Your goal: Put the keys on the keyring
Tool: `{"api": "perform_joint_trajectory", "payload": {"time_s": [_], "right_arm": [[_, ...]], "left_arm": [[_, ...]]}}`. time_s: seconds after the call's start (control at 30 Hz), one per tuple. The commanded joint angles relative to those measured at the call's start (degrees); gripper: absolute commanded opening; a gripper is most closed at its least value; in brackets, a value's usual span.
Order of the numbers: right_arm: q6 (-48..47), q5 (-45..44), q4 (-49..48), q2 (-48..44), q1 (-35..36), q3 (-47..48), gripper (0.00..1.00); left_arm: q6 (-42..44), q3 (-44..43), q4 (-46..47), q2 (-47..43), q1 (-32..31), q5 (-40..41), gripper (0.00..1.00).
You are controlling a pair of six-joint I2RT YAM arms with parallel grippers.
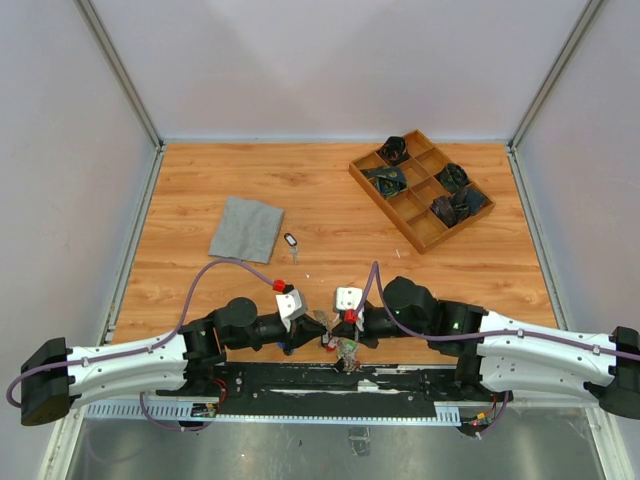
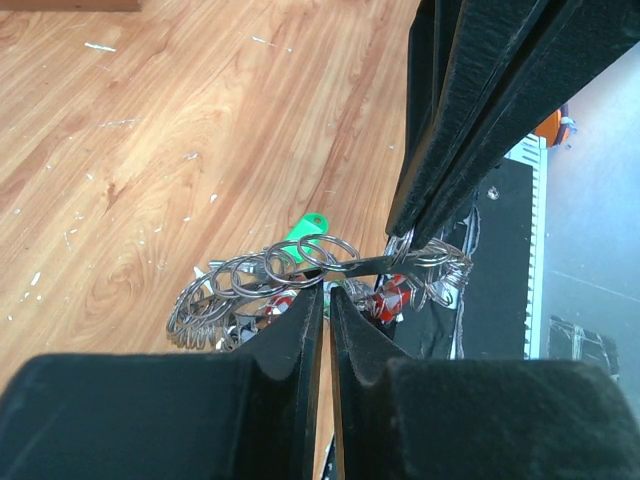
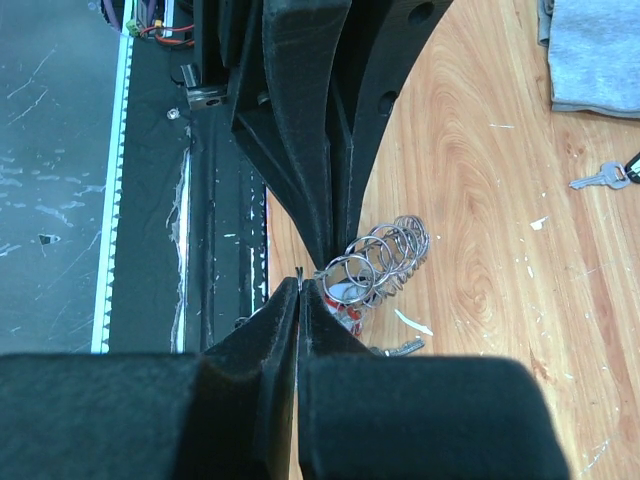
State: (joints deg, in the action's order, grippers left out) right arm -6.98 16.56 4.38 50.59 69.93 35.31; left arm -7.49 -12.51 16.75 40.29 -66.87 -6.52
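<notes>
The keyring (image 1: pixel 327 331) is held up between my two grippers at the near edge of the table. It is a thin wire threaded with several small split rings (image 2: pixel 268 272), and keys with green (image 2: pixel 305 228) and red (image 2: pixel 392 297) tags hang under it. My left gripper (image 2: pixel 328 292) is shut on the wire near its middle. My right gripper (image 3: pixel 300 286) is shut on the wire's end, beside the split rings (image 3: pixel 388 252). In the top view the left gripper (image 1: pixel 306 336) and right gripper (image 1: pixel 344 328) almost meet tip to tip. One loose key with a black tag (image 1: pixel 291 243) lies on the table, also in the right wrist view (image 3: pixel 598 179).
A grey cloth square (image 1: pixel 246 228) lies at the left middle. A wooden compartment tray (image 1: pixel 408 205) with dark items stands at the back right. The black base rail (image 1: pixel 300 382) runs under both grippers at the table's near edge.
</notes>
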Motion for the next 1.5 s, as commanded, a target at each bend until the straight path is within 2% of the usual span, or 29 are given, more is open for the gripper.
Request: {"api": "perform_joint_trajectory", "payload": {"time_s": [0.0, 0.93, 1.23, 1.47], "right_arm": [[2.1, 1.0, -5.6, -0.6, -1.0, -1.3, 0.01], [1.4, 1.7, -1.2, 2.1, -1.0, -0.2, 0.01], [5.7, -0.1, -8.7, -0.6, -1.0, -3.6, 0.01], [8.9, -3.2, -15.0, -2.6, -1.1, -7.3, 0.0]], "left_arm": [[1.4, -0.3, 2.7, -0.1, 0.0, 0.0, 0.13], [2.3, -0.1, 4.4, 1.1, 0.0, -1.6, 0.11], [2.2, -0.4, 5.9, 2.9, 0.0, -2.7, 0.11], [1.6, 0.5, 6.5, -0.2, 0.0, -2.7, 0.12]]}}
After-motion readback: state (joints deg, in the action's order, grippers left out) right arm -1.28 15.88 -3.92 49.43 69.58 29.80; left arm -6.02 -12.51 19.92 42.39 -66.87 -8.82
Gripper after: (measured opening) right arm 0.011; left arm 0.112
